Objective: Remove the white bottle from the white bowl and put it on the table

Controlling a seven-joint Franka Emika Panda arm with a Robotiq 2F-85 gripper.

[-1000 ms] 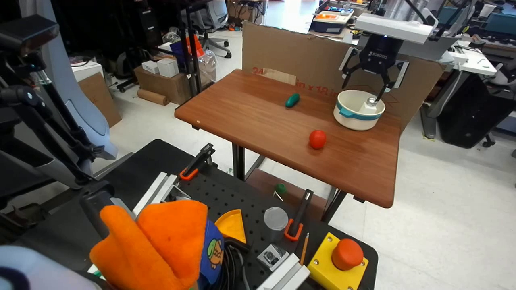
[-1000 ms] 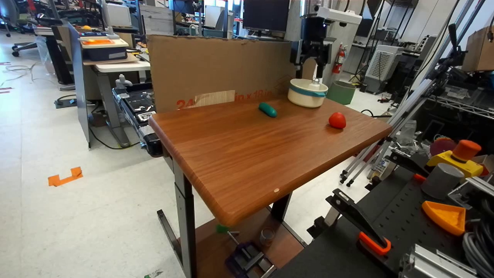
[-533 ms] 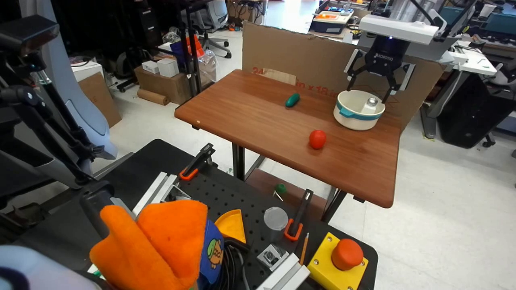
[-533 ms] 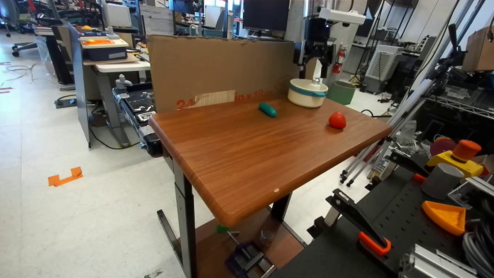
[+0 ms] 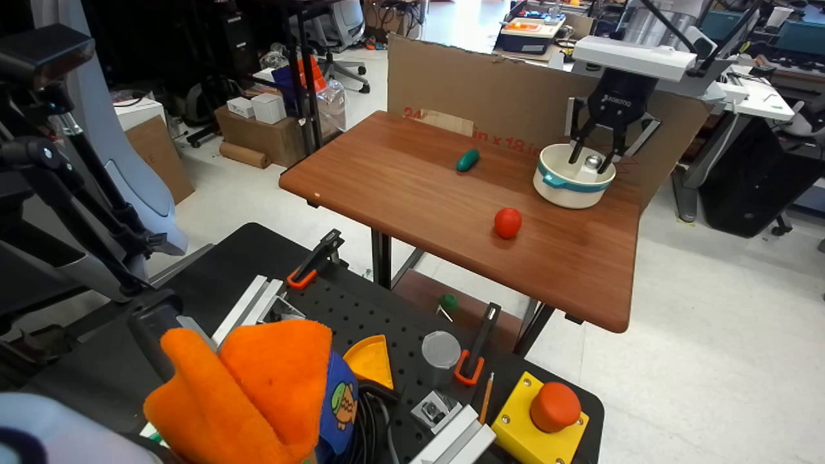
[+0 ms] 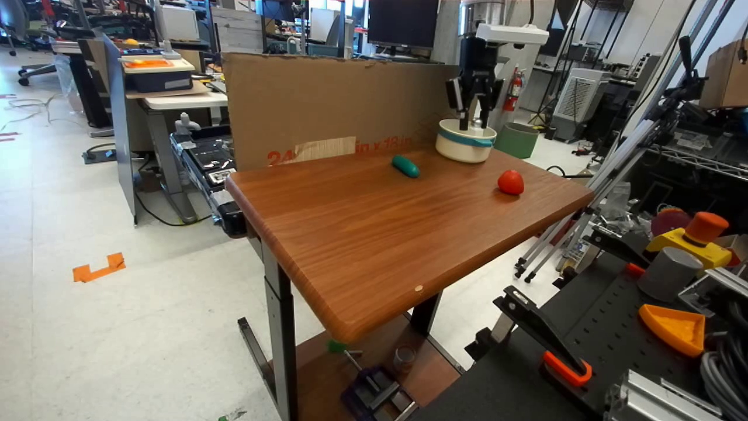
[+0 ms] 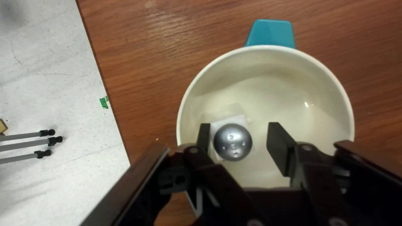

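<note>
Parted jaws stand around the white bottle (image 5: 589, 169) in the white bowl (image 5: 566, 196)

The gripper (image 7: 241, 142) points down over the bowl with its jaws apart, closing, one on either side of the bottle; in the wrist view the bottle's silver cap (image 7: 233, 142) lies between the fingertips (image 7: 205, 135), much nearer the one at that picture's left; whether that fingertip touches the bottle I cannot tell; bowl floor shows in the gap between the cap and the fingertip at the right; the bottle sits inside the bowl, cap upward, off-centre toward the wall at that picture's left; in both exterior views the fingertips overlap the bowl's mouth; a teal handle (image 7: 270, 33) juts from the bowl's side; the bowl rests on the reddish-brown table (image 5: 412, 187), near an upright cardboard sheet (image 5: 451, 74); farther out on the tabletop lie a round red object (image 5: 508, 223) and an oblong green object (image 5: 468, 160), apart from each other and from the bowl.
</note>
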